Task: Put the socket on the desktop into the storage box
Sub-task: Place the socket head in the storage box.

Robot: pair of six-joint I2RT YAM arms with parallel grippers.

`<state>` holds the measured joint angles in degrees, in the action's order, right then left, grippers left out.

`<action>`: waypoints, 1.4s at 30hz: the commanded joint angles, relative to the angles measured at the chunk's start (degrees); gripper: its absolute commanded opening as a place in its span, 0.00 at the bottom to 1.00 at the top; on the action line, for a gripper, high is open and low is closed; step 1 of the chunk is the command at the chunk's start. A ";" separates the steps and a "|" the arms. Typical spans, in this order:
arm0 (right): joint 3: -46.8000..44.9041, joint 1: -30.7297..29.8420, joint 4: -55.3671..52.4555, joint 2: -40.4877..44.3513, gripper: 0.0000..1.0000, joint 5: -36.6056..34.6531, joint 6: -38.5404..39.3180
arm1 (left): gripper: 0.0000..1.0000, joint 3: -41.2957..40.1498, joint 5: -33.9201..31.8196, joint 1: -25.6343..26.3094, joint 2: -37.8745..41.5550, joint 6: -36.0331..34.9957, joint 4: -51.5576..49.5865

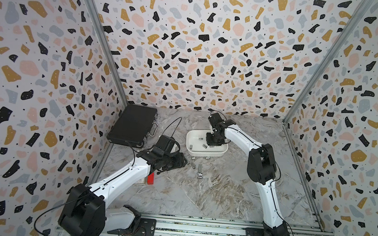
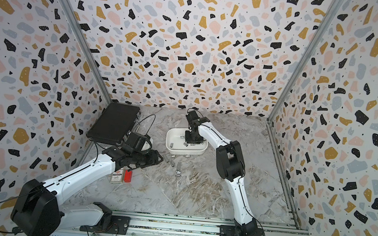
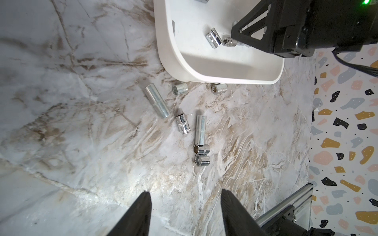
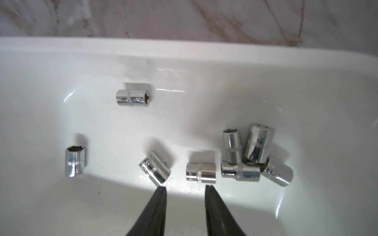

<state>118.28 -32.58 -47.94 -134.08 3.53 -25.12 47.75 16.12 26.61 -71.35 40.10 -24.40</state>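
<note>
Right now we have our right gripper (image 4: 185, 186) down inside the storage box (image 4: 184, 47). Its jaws are parted a little and grip nothing, and bare white floor shows in the gap. Just past one fingertip lies a tilted socket (image 4: 155, 168), almost touching the tip. Just past the other fingertip lies a crosswise socket (image 4: 201, 172). Off to that same side rests a heap of four sockets (image 4: 257, 143), piled against one another. Farther ahead of the jaws a far socket (image 4: 133, 95) lies near the box's wall, and well out to the opposite side sits a lone socket (image 4: 75, 160). That makes eight in the box.

Our left gripper (image 3: 185, 192) hangs over the desktop (image 3: 81, 132), outside the box, with its jaws wide open and empty. Ahead of these jaws, well apart from them, seven more sockets lie on the desktop. Nearest is a pair of short sockets (image 3: 201, 150), touching each other, with a long socket (image 3: 200, 129) end-on against the pair. Just beside that, a knurled socket (image 3: 182, 124) sits at the near end of a second long socket (image 3: 157, 101). Farthest from the jaws, two stubby sockets (image 3: 180, 89) lie just beside the box's outer wall. In a top view a black case (image 1: 133, 125) lies well off to the side of the left jaws.
</note>
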 commanded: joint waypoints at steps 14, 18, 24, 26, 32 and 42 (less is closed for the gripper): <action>-2.40 0.01 0.38 6.02 0.46 0.16 -0.02 | 0.58 -0.64 -1.83 -0.92 0.44 -0.51 -0.24; -4.05 0.06 1.43 8.12 0.47 0.33 0.06 | 0.58 -0.23 -2.31 -0.92 0.06 -0.48 -0.94; -8.25 -0.25 3.32 12.69 0.47 0.58 0.25 | 0.58 1.41 -4.72 -0.86 -1.05 -0.88 -3.59; -10.39 -0.38 4.19 14.83 0.47 0.93 0.51 | 0.58 2.04 -5.28 -0.92 -1.69 -0.84 -4.09; -19.19 -0.90 8.05 22.83 0.47 2.84 0.52 | 0.57 3.61 -6.69 -0.94 -3.84 -0.68 -4.78; -35.94 -1.46 14.11 37.48 0.47 6.93 0.95 | 0.55 6.90 -9.36 -0.90 -9.05 -0.76 -5.29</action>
<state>84.79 -33.74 -35.97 -101.12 8.54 -24.93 52.73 8.64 26.02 -79.48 39.83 -29.30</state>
